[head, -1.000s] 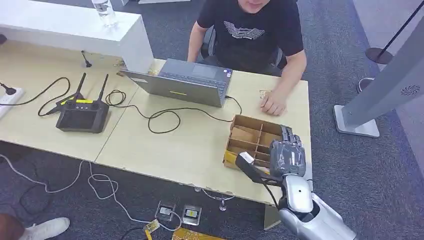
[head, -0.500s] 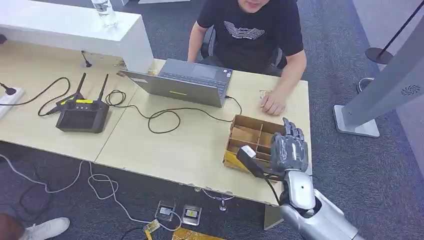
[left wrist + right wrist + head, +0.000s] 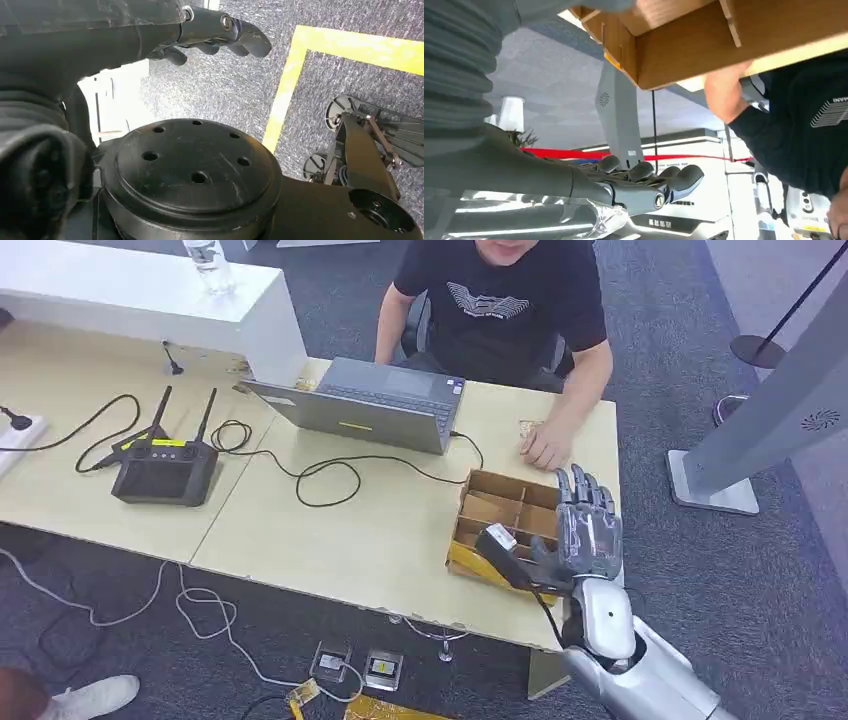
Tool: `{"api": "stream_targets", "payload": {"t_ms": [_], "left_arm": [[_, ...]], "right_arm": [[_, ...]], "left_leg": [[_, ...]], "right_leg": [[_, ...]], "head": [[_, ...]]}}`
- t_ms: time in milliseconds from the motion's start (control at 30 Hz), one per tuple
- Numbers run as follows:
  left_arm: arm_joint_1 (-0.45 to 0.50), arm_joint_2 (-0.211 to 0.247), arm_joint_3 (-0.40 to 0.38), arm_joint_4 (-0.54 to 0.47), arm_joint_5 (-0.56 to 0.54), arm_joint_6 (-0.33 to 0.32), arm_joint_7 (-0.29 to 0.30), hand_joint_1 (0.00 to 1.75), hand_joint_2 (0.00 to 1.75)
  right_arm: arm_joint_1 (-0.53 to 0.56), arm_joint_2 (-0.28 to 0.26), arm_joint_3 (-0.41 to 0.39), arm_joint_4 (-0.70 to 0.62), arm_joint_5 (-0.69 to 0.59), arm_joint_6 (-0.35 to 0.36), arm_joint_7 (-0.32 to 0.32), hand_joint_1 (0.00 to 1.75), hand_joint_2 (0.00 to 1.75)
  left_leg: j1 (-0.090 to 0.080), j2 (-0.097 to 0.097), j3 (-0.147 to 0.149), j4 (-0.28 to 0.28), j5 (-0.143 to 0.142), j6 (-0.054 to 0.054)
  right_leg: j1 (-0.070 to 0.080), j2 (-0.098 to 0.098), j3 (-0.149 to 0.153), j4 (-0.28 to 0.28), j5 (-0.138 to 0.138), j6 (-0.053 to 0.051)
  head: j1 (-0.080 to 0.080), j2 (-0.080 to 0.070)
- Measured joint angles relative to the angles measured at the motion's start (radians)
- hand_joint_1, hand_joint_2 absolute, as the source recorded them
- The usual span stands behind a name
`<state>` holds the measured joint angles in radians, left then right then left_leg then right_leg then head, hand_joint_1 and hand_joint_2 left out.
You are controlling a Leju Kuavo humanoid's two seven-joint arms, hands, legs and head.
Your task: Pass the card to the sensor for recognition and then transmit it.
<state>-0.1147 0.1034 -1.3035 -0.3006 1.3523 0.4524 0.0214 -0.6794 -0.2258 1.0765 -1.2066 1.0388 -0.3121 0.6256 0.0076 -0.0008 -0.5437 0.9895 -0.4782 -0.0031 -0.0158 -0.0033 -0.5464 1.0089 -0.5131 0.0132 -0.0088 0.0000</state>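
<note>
Two hands: one is raised at the table's edge, one hangs by the floor.
Right hand (image 3: 586, 535): it sits at lower right of the head view, over the right-hand end of the cardboard box (image 3: 505, 483). The palm faces away from the robot.
Right fingers (image 3: 578, 490): they are stretched straight and slightly fanned, with tips towards the person's hand (image 3: 547, 448).
Right arm: the silver forearm rises from the bottom right corner and crosses the table's near edge.
Right grasp: in the right wrist view a clear shiny film (image 3: 549, 215) lies against the hand. I cannot tell whether it is pinched.
Card: I cannot pick it out for certain; it may be that film.
Left hand (image 3: 215, 32): it hangs over grey carpet near a yellow floor line (image 3: 290, 85). The fingers are lightly bent and slack, with nothing in them.
Table (image 3: 380, 530): its near edge runs just below the box, and its right edge is just beyond the right hand.
Open room: bare tabletop lies left of the box, up to a looping black cable (image 3: 320, 475).
Obstacles: a laptop (image 3: 370, 405) stands at upper centre and a controller (image 3: 160, 475) at far left.
Right side: carpet, then a grey pillar (image 3: 790, 410) well apart from the arm.
</note>
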Motion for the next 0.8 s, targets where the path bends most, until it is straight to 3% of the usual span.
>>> {"api": "stream_targets", "payload": {"t_ms": [233, 600, 800], "left_arm": [[0.001, -0.002, 0.0, 0.0, 0.005, -0.003, 0.0, 0.0, 0.0], [0.002, -0.002, 0.0, 0.0, 0.018, -0.023, 0.0, 0.0, 0.0], [0.002, -0.002, 0.0, 0.0, 0.02, -0.02, 0.0, 0.0, 0.0]], "right_arm": [[-0.007, -0.022, 0.0, -0.071, -0.024, 0.067, 0.003, 0.0, 1.75], [0.006, -0.081, -0.032, -0.291, -0.135, 0.4, 0.005, 0.0, 1.75], [0.031, -0.089, -0.043, -0.318, -0.174, 0.43, 0.005, 0.0, 1.75]], "left_leg": [[0.0, 0.0, 0.0, 0.0, 0.0, 0.0], [0.0, 0.0, 0.0, 0.0, 0.0, 0.0], [0.0, 0.0, 0.0, 0.0, 0.0, 0.0]], "right_leg": [[0.0, 0.0, 0.0, 0.0, 0.0, 0.0], [0.0, 0.0, 0.0, 0.0, 0.0, 0.0], [0.0, 0.0, 0.0, 0.0, 0.0, 0.0]], "head": [[0.0, 0.0], [0.0, 0.0], [0.0, 0.0]]}}
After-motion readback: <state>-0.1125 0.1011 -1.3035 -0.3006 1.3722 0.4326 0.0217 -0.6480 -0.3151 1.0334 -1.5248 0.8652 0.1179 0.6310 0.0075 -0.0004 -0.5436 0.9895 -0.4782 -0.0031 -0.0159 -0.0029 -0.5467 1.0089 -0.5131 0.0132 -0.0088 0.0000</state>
